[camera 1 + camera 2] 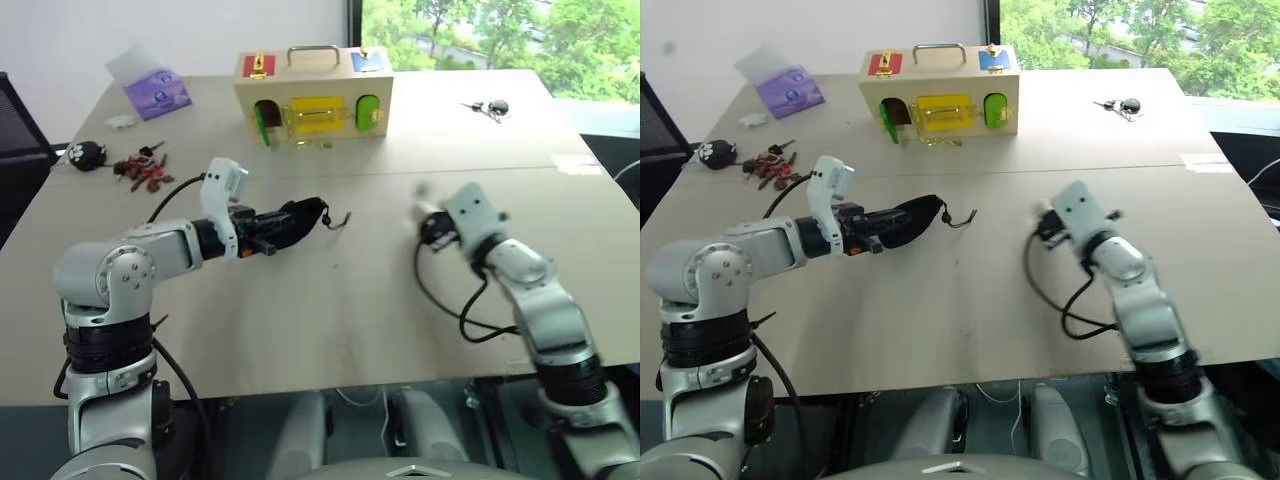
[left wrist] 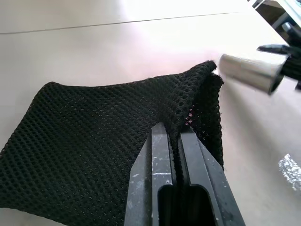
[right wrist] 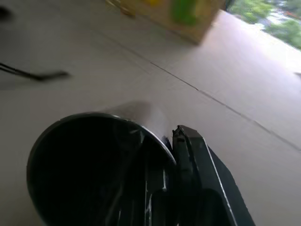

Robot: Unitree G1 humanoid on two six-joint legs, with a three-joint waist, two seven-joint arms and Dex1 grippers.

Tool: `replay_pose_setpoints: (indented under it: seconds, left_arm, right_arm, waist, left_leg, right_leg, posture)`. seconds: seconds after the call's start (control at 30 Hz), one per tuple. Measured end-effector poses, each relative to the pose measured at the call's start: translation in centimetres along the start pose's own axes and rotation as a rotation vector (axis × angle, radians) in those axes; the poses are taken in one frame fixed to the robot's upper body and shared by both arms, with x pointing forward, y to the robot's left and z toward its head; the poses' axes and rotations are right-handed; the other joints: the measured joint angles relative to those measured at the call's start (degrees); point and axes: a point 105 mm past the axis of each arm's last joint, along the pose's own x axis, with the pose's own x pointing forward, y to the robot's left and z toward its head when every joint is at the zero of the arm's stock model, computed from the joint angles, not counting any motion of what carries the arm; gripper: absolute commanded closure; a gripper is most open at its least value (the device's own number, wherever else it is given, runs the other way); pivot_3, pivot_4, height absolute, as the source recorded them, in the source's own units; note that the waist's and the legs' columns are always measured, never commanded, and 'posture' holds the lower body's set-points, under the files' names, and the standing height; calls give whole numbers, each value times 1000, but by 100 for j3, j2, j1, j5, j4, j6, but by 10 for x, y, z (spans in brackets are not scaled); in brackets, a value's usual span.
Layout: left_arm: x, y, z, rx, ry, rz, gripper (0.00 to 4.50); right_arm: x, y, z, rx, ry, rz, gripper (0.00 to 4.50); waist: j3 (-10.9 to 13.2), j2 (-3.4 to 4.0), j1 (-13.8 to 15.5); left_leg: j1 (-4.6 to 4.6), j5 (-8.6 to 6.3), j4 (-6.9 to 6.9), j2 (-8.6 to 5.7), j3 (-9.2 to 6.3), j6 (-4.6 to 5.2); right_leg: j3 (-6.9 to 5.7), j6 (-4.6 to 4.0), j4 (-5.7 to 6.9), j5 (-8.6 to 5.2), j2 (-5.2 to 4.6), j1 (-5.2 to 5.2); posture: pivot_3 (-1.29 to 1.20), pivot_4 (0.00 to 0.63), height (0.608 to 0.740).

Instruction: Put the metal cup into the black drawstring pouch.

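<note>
Metal cup (image 2: 248, 71): small shiny silver cylinder with plain smooth sides and a dark hollow inside.
Cup pose: lying roughly level, open mouth (image 3: 89, 169) facing the right wrist camera, rim pinched between two black fingers (image 3: 188, 155), one inside the wall and one outside.
Cup place: lifted off the tan table, just beside the pouch's open end, apart from it.
Black drawstring pouch (image 2: 103, 141): soft matte black mesh fabric, limp and mostly flat.
Pouch pose: one edge of its mouth pinched and raised, the mouth gaping slightly toward the cup.
Pouch cord (image 1: 335, 218): thin, black, trailing from the far end onto the table.
</note>
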Motion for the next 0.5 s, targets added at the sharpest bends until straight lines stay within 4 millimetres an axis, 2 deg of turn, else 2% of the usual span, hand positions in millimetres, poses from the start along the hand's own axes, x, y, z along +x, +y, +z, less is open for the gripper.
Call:
replay_pose_setpoints:
  seconds: [0.03, 0.13, 0.23, 0.33, 0.5]
  left_arm:
    - [2, -1, -2, 2, 12, -5, 4500]
    - [7, 1, -7, -30, 24, -2, 4500]
    - [13, 0, -11, -22, 54, -1, 4500]
    - [18, -2, -17, -9, 89, 5, 4500]
    - [21, -2, -16, -9, 81, 17, 4500]
  right_arm:
    - [2, 12, 10, 81, -57, 63, 4456]
    - [3, 32, 25, 244, -165, 196, 4456]
    - [7, 40, 32, 400, -234, 253, 4456]
    - [10, 47, 30, 471, -247, 299, 4456]
    - [20, 58, 8, 421, -187, 322, 4456]
  waist:
    - [0, 1, 10]
    - [0, -1, 51]
    - [-1, -1, 57]
    - [0, 0, 37]
    - [0, 0, 17]
  left_leg:
    - [1, 0, 0, -1, -1, 0]
    - [-3, 0, 4, -6, -3, 1]
    - [0, 0, 2, -8, -6, 1]
    - [1, 0, -1, -7, -5, 0]
    - [3, 0, -3, -10, 2, 0]
  right_leg:
    - [-1, 0, 1, 0, -4, 0]
    - [-6, 1, -3, 1, -12, 2]
    - [-7, 1, -1, 1, -11, 2]
    - [-6, 0, 0, 0, -8, 0]
    - [-1, 1, -1, 0, -6, -3]
  posture:
    - [0, 150, 740]
    - [0, 150, 740]
    - [0, 150, 740]
    - [0, 150, 740]
    - [0, 150, 740]
